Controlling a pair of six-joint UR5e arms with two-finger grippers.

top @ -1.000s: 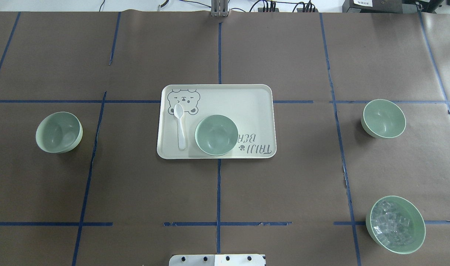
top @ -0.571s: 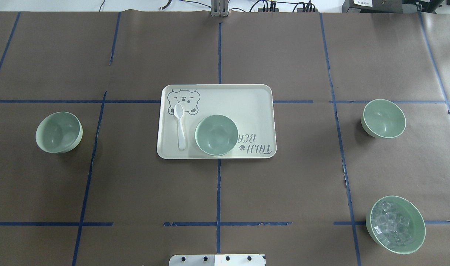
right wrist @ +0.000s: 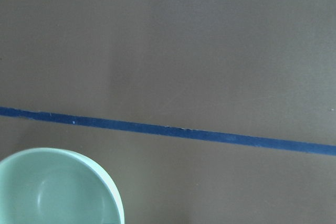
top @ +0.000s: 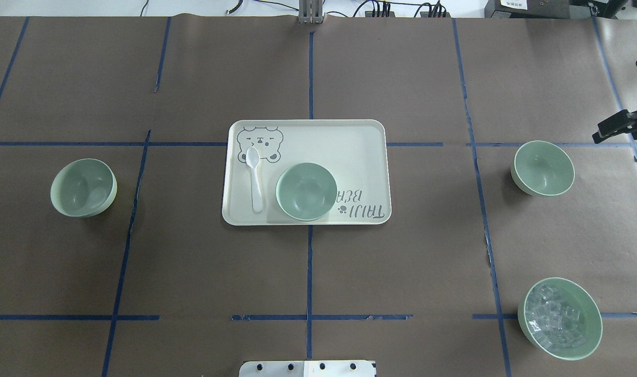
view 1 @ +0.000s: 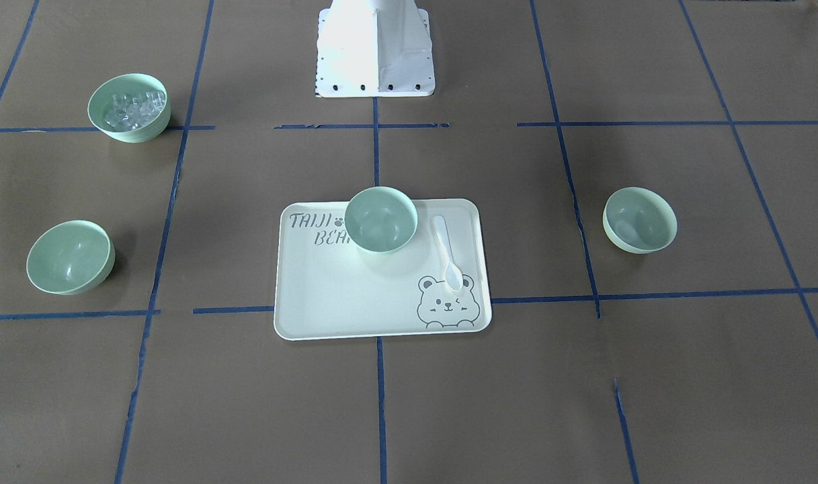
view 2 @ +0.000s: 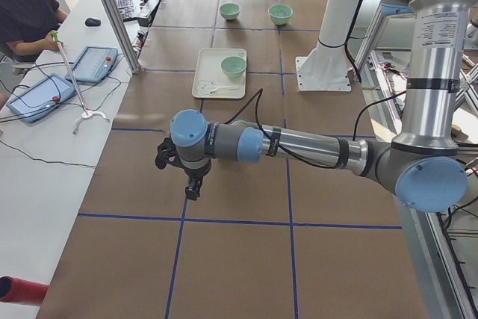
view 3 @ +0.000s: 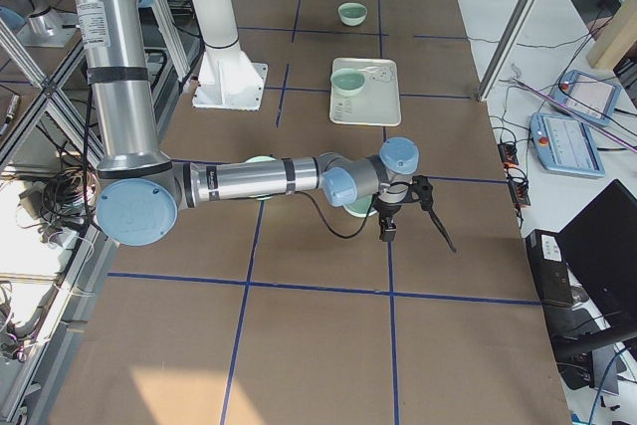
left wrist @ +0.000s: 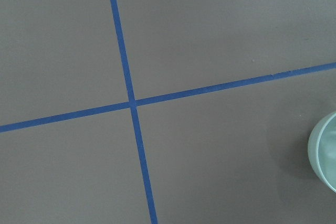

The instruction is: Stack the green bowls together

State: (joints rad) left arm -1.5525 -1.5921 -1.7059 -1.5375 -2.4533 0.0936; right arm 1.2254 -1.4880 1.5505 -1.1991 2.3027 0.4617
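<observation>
Three pale mint-green bowls stand apart, all upright and empty. One green bowl [top: 82, 187] is at the left, one [top: 306, 191] on the bear-print tray [top: 360, 141], one [top: 542, 168] at the right. My right gripper [top: 619, 99] shows only partly at the overhead view's right edge, beyond the right bowl, jaws apart and empty. Its wrist view shows that bowl's rim [right wrist: 58, 187] at lower left. My left gripper [view 2: 183, 173] shows only in the exterior left view, empty, and I cannot tell whether its jaws are open or closed. The left bowl's edge [left wrist: 326, 150] shows in its wrist view.
A straighter-sided green bowl of clear cubes [top: 560, 318] stands at the near right. A white spoon [top: 255, 178] lies on the tray beside the middle bowl. Blue tape lines cross the brown paper. The robot's base [view 1: 375, 47] is at the near edge.
My right gripper has come into the overhead view at the right edge. The bowls, tray and spoon have not moved.
</observation>
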